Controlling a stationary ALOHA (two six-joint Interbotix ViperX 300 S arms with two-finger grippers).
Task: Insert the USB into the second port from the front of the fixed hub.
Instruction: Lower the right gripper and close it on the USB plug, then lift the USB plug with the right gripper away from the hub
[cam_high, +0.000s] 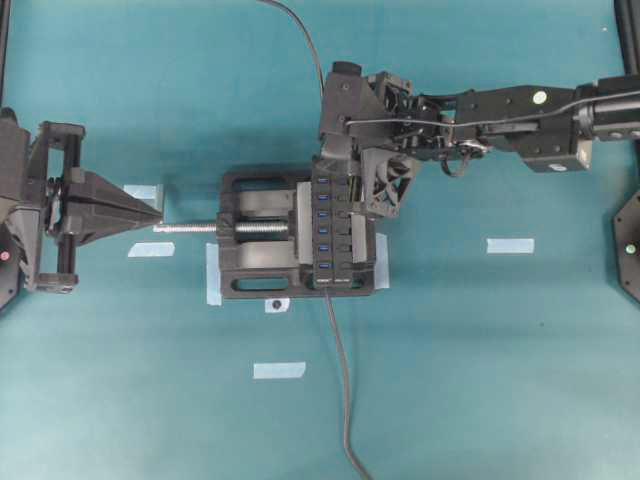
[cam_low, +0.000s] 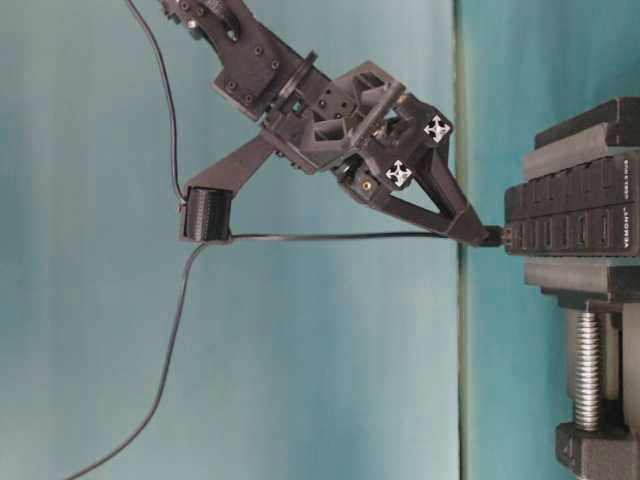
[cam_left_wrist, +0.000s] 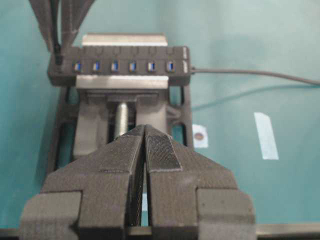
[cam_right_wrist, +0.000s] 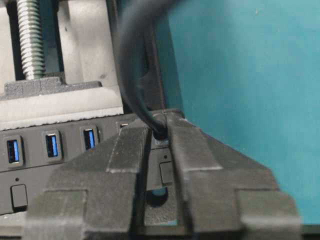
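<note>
The fixed hub (cam_high: 335, 232) is a narrow black strip clamped upright in a vise, with a row of blue ports. My right gripper (cam_high: 331, 172) is shut on the USB (cam_low: 497, 237), a small black plug, at the hub's far end, opposite the hub's own lead. The plug's tip meets the hub's face there; how deep it sits I cannot tell. In the right wrist view the fingers (cam_right_wrist: 190, 150) pinch the plug where its cable (cam_right_wrist: 131, 75) leaves it. The second port (cam_left_wrist: 151, 65), counted from the lead end, stands free. My left gripper (cam_high: 160, 216) is shut and empty, left of the vise.
The black vise (cam_high: 255, 285) has a silver screw (cam_high: 195, 228) pointing at my left gripper. The hub's lead (cam_high: 340, 380) runs to the near edge. The USB cable (cam_high: 300, 30) trails off the far edge. Tape strips (cam_high: 510, 245) lie on the teal mat.
</note>
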